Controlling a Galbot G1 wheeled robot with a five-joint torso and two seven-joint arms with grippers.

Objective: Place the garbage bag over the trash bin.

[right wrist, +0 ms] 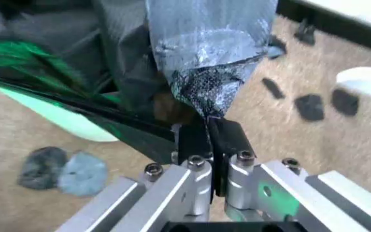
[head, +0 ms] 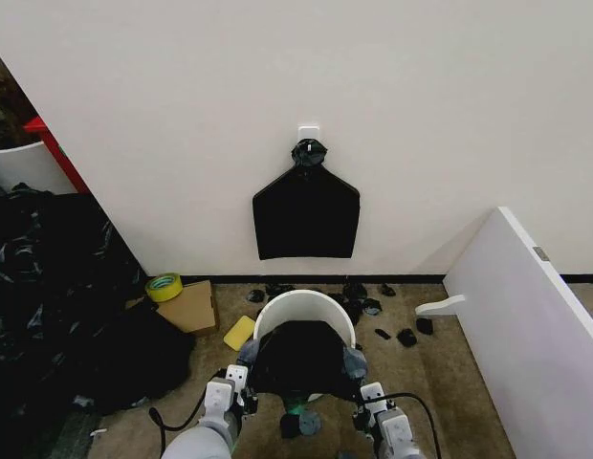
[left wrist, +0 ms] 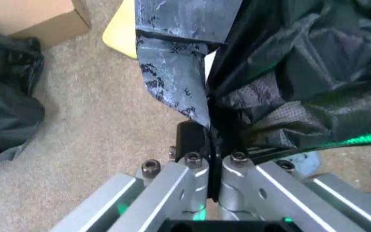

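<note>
The cream-white trash bin point(head: 304, 304) stands on the carpet below the wall hook. The black garbage bag point(head: 301, 359) is stretched over its near half, with the far rim still bare. My left gripper point(head: 241, 376) is shut on the bag's left edge point(left wrist: 172, 72), fingers pinched together on the plastic point(left wrist: 209, 140). My right gripper point(head: 365, 390) is shut on the bag's right edge point(right wrist: 205, 63), its fingers point(right wrist: 195, 140) clamped on the crinkled film. A pale part of the bin point(right wrist: 56, 118) shows under the bag in the right wrist view.
A flat black bag point(head: 306, 215) hangs on a white hook on the wall. A cardboard box point(head: 186, 306) with yellow tape point(head: 164, 286) and black bags point(head: 57, 316) lie left. A white panel point(head: 536, 325) leans right. Small black scraps point(head: 406, 337) litter the carpet.
</note>
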